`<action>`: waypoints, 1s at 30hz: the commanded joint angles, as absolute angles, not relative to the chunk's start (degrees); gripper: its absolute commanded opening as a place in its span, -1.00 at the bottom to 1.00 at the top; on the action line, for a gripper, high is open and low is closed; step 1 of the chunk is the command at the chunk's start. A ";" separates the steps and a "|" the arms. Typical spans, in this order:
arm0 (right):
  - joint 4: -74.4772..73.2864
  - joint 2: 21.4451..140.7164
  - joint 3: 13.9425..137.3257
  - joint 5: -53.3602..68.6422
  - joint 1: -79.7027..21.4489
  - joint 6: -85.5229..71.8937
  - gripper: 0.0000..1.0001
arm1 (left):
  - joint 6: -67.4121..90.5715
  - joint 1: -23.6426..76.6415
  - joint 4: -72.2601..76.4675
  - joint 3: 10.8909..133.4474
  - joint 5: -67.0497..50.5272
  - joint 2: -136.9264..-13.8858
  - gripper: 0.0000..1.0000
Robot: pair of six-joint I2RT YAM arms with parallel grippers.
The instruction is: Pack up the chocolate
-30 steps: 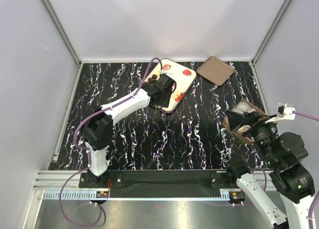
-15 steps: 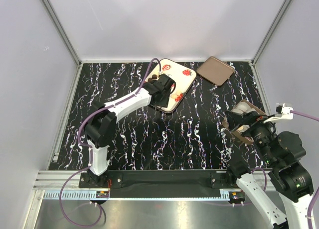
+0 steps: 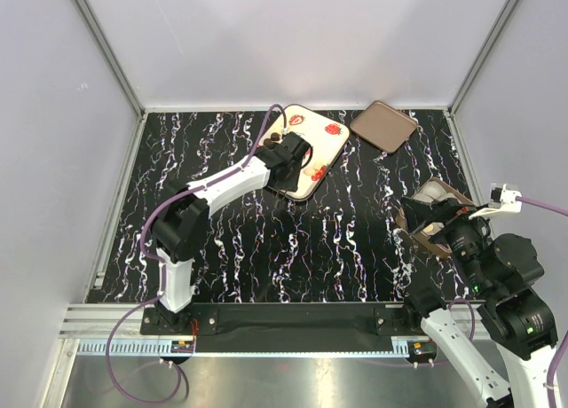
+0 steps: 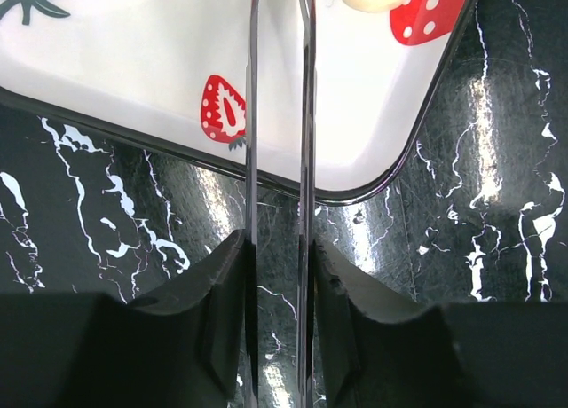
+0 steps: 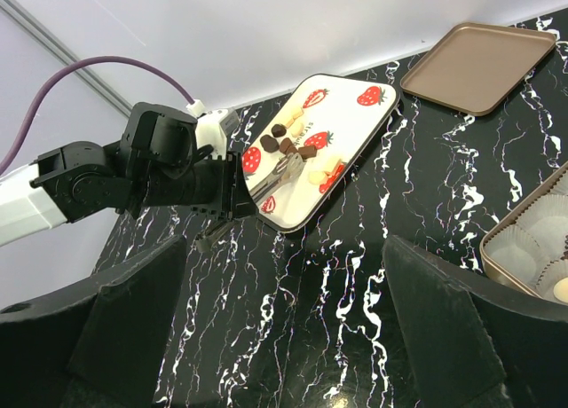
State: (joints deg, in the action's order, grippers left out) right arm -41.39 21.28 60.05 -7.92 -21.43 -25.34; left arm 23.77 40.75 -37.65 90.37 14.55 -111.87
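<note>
Showing dark and cream chocolate (image 5: 286,146); left fingers (image 4: 251,160) unclear, right fingers (image 5: 133,319) wide, empty.

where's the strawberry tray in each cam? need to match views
Top external: strawberry tray lies upper centre, on the far part of the table.
Left wrist: it fills the top of the picture, cut off by the top edge.
Right wrist: centre, a little above the middle.
Shared landmark: the tray's near rounded corner.

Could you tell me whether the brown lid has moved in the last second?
No; the brown lid keeps its spot by the table's far right corner.
</note>
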 commanded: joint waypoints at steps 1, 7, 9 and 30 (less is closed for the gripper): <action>-38.76 21.71 60.29 -8.61 -21.36 -24.96 0.99 | 23.20 40.43 -36.03 92.20 13.36 -107.77 -0.31; -38.85 21.45 60.47 -8.53 -21.36 -25.40 0.98 | 22.41 41.39 -36.04 92.28 10.90 -101.97 -0.33; -38.93 21.36 60.56 -8.26 -21.36 -25.66 0.99 | 22.24 42.62 -35.86 92.46 10.37 -100.12 -0.33; -39.64 20.30 60.65 -7.91 -21.36 -26.10 0.98 | 18.38 62.93 -27.42 107.21 0.71 -111.43 -0.37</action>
